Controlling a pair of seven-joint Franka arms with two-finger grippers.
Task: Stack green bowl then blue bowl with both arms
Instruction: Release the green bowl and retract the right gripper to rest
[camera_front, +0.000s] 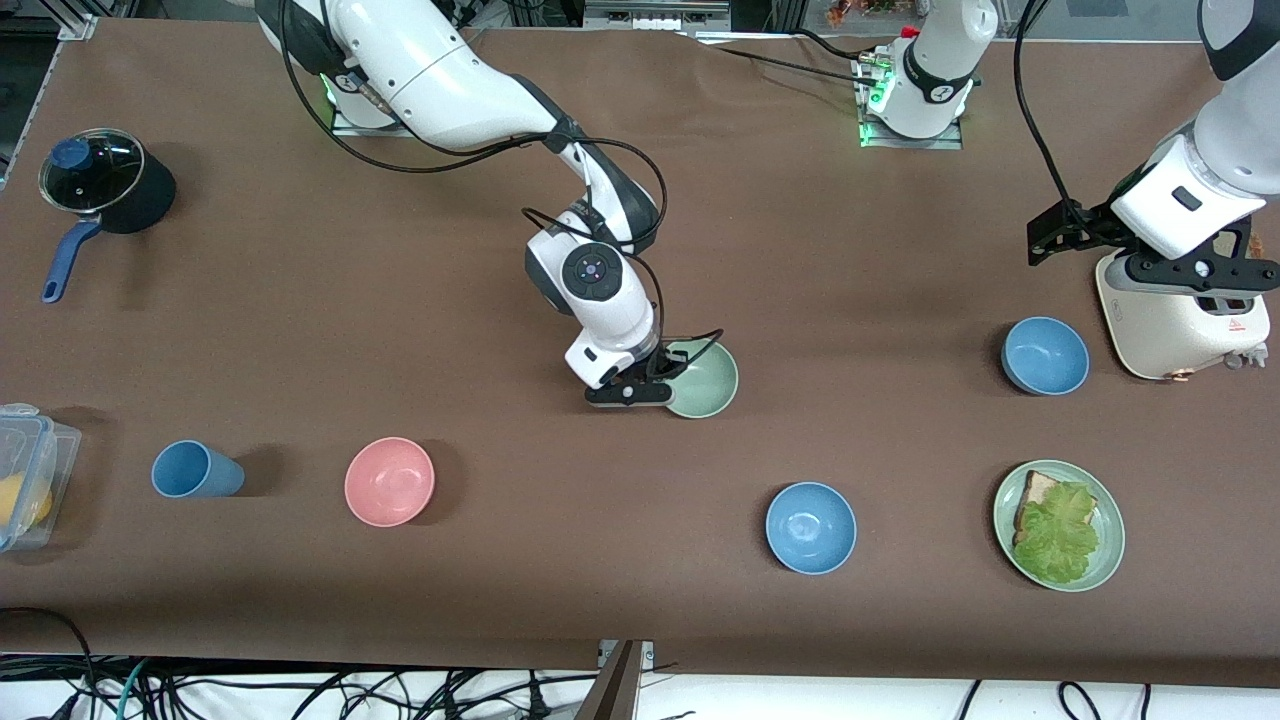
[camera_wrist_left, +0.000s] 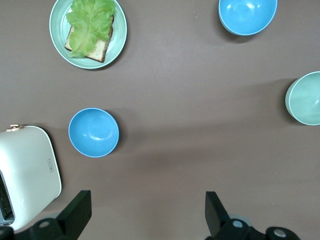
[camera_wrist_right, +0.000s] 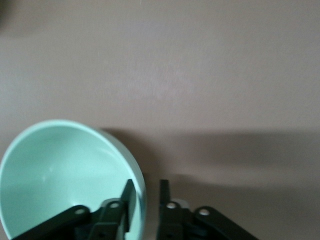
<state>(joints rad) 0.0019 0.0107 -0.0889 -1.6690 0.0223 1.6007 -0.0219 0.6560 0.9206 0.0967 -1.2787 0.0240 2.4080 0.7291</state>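
The green bowl (camera_front: 705, 380) stands on the brown table near its middle. My right gripper (camera_front: 655, 385) is low at its rim and opening, one finger inside and one outside; the right wrist view shows the gripper (camera_wrist_right: 146, 192) at the bowl (camera_wrist_right: 60, 170). The blue bowl (camera_front: 1045, 355), dull steel blue, sits beside the toaster toward the left arm's end; it shows in the left wrist view (camera_wrist_left: 94, 132). My left gripper (camera_front: 1200, 272) hangs open and empty high over the toaster, its jaws wide apart in the left wrist view (camera_wrist_left: 147, 212). The green bowl (camera_wrist_left: 306, 97) shows there too.
A white toaster (camera_front: 1185, 325). A brighter glossy blue bowl (camera_front: 810, 527) and a green plate (camera_front: 1108, 560) with bread and lettuce lie nearer the front camera. A pink bowl (camera_front: 390, 482), blue cup (camera_front: 195, 470), plastic box (camera_front: 30, 480) and black pot (camera_front: 105, 185) sit toward the right arm's end.
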